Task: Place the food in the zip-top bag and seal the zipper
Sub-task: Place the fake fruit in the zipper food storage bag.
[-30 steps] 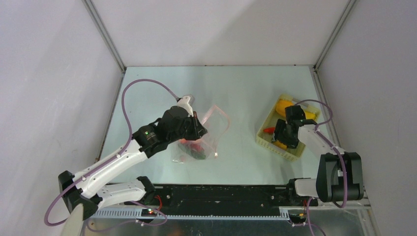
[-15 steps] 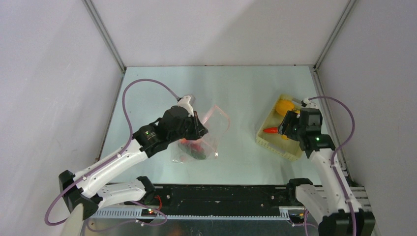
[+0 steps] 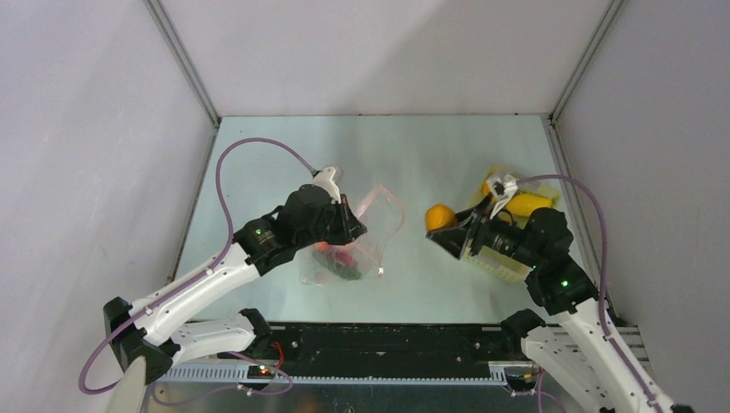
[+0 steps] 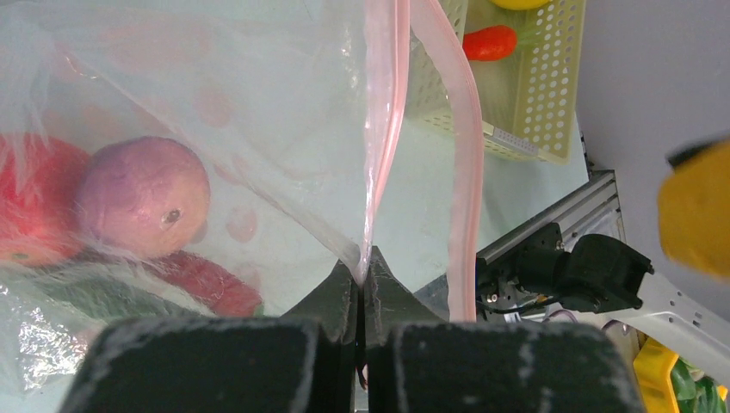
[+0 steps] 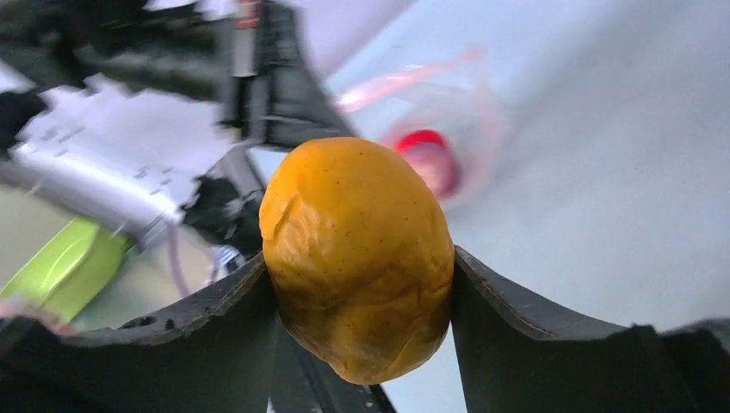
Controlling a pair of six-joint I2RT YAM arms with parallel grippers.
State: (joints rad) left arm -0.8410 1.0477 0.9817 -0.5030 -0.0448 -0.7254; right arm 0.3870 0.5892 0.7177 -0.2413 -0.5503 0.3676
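Zip-top bag (image 4: 215,129): clear, floppy, pink dots, crumpled. It sits right at the L gripper (image 4: 363,274), spreading out ahead of its tips. Zipper (image 4: 465,129) = narrow pink strip along the mouth. Its 2 sides stand apart, so the mouth gapes. L gripper's jaws are pressed together, pinching the nearer mouth edge. The other strip curves past just beside the tips, not touching them.

Inside the bag, ahead of the L tips & off to 1 side: purple onion (image 4: 142,196), a red piece (image 4: 34,198) touching it, a dark green veg (image 4: 95,297) underneath, and another red piece (image 4: 211,288) nearest the tips.

R gripper (image 5: 361,292): jaws spread wide around an orange-yellow toy fruit (image 5: 357,249), wrinkled, oval, both fingers (image 5: 250,318) against its sides. It's held clear of the table, w/ the bag's mouth straight ahead, a gap between.

Pale-yellow perforated basket (image 4: 551,103) lies behind the R gripper, partly under that arm. In it: a small red veg (image 4: 489,43) and a yellow piece (image 3: 527,204).
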